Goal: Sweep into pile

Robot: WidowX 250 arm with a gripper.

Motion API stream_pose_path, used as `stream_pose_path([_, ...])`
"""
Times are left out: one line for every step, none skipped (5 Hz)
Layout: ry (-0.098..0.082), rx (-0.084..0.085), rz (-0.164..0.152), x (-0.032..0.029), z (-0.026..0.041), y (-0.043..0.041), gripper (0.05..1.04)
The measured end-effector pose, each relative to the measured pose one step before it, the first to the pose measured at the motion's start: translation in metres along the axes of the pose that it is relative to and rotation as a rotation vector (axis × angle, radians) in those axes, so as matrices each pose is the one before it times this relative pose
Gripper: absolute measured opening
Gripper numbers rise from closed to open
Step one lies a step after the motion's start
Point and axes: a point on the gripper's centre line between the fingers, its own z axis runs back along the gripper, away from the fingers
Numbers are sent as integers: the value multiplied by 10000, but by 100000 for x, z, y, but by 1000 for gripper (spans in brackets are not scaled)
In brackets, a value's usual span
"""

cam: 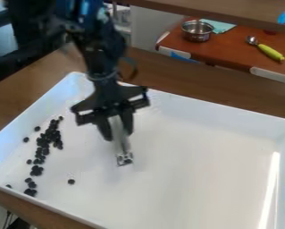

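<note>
Black beans (46,138) lie to the left of the gripper (116,134) in the view, well apart from it, in a loose, ragged strip w/ thicker clumps along it. One stray bean (71,181) sits btwn the strip's lower end and the bar (122,145); a few more are scattered just beside the strip. Gripper hangs over the tray, fingers closed on a short bar, which slants down btwn them; what kind of bar it is and what its lower end is, hard to tell.

Beans are small, dark, roundish. Bar is pale and slim w/ a boxy, patterned gray end. Tray (198,179) is white, smooth and glossy, w/ raised walls and a bright streak of glare at right.

Tray's on a brown wooden table (192,89). In the bg, a reddish-brown counter (228,50) holds a round metal pot (197,33), a teal cloth (221,26) and a metal spoon w/ a yellow-green handle (270,51).
</note>
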Motion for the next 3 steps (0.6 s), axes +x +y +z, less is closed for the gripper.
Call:
stream_pose_path([-396,-195,163,1093,-563,-2433,374])
stream_pose_path([-235,132,336,780,-749,-1146,374])
stream_pose_path([-71,-60,222,244,188,-319,374])
